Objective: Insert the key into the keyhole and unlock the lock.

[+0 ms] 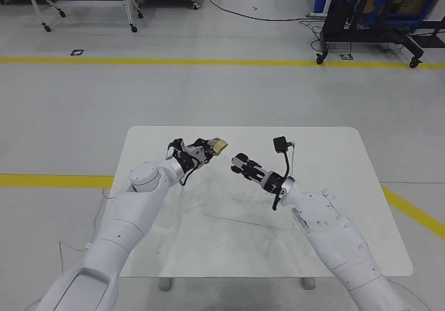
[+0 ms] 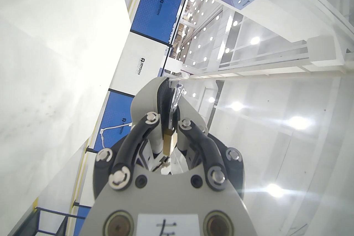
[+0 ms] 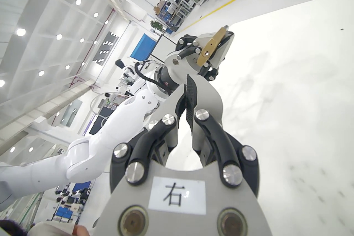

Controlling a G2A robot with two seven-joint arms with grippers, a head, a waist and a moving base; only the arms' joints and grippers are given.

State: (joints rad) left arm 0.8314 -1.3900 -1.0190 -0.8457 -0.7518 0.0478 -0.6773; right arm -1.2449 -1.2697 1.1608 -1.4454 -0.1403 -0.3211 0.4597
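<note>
**A:** Where is the padlock (image 1: 218, 144) before you move?

**B:** It's off the table (image 1: 324, 155), in the air over the far half, about midway along the far edge. Your left claw (image 1: 209, 146) is clamped on its shackle. In the left wrist view the silver shackle (image 2: 177, 97) runs out between the two fingers, towards their tips.

**A:** And the other claw?

**B:** Your right claw (image 1: 236, 161) hangs just beside the padlock, on the side towards the table's right edge and a little nearer you, with a small gap between them. Its pads are pressed flat together. I can't make out a key between them, so check that before you commit.

**A:** Which way does the lock lie from it?

**B:** Straight ahead of the right fingertips and slightly off their line. The padlock's narrow brass end faces that claw, and a small dark mark on it looks to me like the keyhole (image 3: 206, 54). The body's long axis runs slantwise across the right claw's pointing direction, not along it.

**A:** So what matters?

**B:** I judge that you need the right claw's line squared to that end face first. It's the nearer arm and should do the closing in, while the left only holds.
</note>
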